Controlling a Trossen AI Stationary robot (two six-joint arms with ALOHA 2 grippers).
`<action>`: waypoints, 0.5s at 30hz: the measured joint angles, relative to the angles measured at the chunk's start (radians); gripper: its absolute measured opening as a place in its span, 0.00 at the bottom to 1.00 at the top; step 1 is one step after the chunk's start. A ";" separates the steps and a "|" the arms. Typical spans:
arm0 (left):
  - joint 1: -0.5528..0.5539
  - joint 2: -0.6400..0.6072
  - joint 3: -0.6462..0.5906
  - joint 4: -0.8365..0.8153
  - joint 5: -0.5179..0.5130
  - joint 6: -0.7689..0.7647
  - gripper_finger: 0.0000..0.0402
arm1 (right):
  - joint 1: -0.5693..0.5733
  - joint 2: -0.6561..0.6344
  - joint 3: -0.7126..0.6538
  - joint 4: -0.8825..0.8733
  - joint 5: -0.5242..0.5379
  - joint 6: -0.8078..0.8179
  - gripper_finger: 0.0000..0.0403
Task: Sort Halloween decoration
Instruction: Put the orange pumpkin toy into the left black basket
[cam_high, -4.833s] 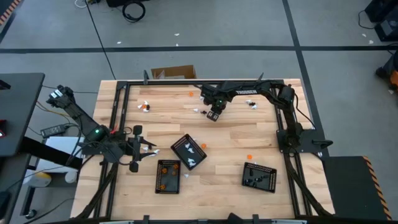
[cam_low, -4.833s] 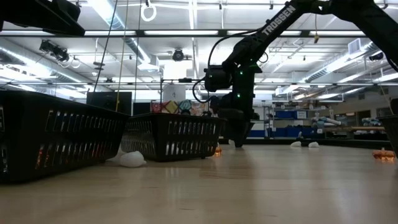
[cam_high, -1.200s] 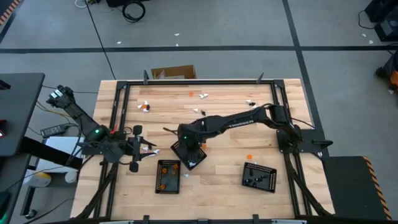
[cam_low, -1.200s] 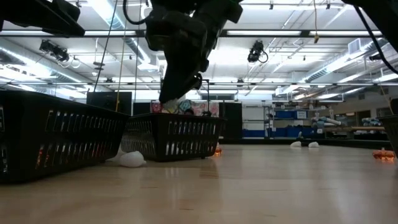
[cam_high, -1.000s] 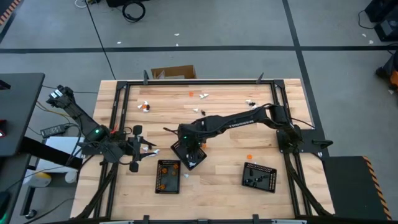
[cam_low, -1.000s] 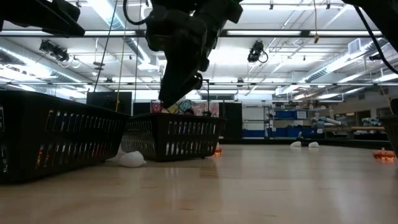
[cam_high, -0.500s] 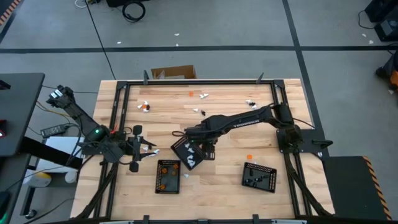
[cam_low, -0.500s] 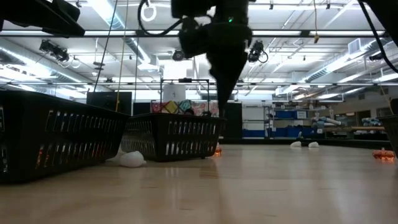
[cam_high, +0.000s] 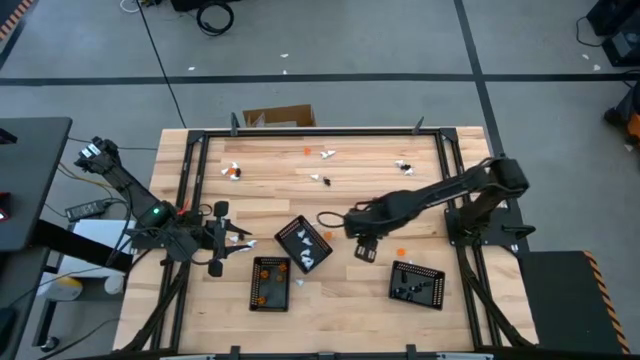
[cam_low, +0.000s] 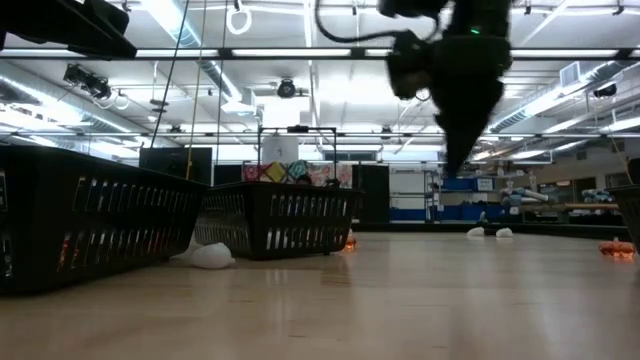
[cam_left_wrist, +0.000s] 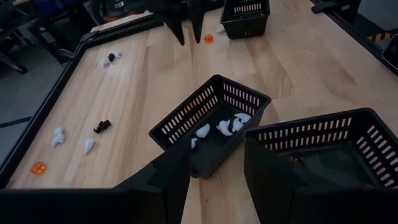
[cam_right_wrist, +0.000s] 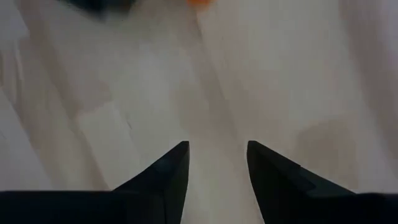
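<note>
The Halloween decoration is tiny orange, white and black pieces. Some lie loose on the wood: an orange one (cam_high: 401, 252), white and black ones toward the far edge (cam_high: 320, 180) (cam_high: 403, 165) (cam_high: 232, 170). White pieces (cam_left_wrist: 224, 127) lie in the middle black tray (cam_high: 303, 243). My right gripper (cam_high: 363, 248) hangs open above bare wood, pointing down between that tray and the orange piece (cam_right_wrist: 200, 2). My left gripper (cam_left_wrist: 217, 149) waits open at the table's left, aimed at the middle tray.
A black tray with orange pieces (cam_high: 270, 283) stands near the front edge, and another with black pieces (cam_high: 416, 283) at the front right. A black frame (cam_high: 190, 170) rims the table. Bare wood lies between the trays.
My right gripper has swung from above the middle tray toward the table's right edge, staying above the table, and has rolled about its own axis. Nothing else has moved.
</note>
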 joint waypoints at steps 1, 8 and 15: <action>0.000 0.000 0.000 0.000 0.000 -0.004 0.39 | 0.000 -0.021 -0.031 -0.004 -0.016 0.038 0.42; 0.000 0.000 0.000 0.009 0.000 -0.007 0.39 | -0.023 -0.107 -0.129 -0.124 -0.143 0.441 0.42; 0.000 0.000 0.000 0.008 0.000 -0.007 0.39 | -0.046 -0.109 -0.182 -0.177 -0.256 0.479 0.45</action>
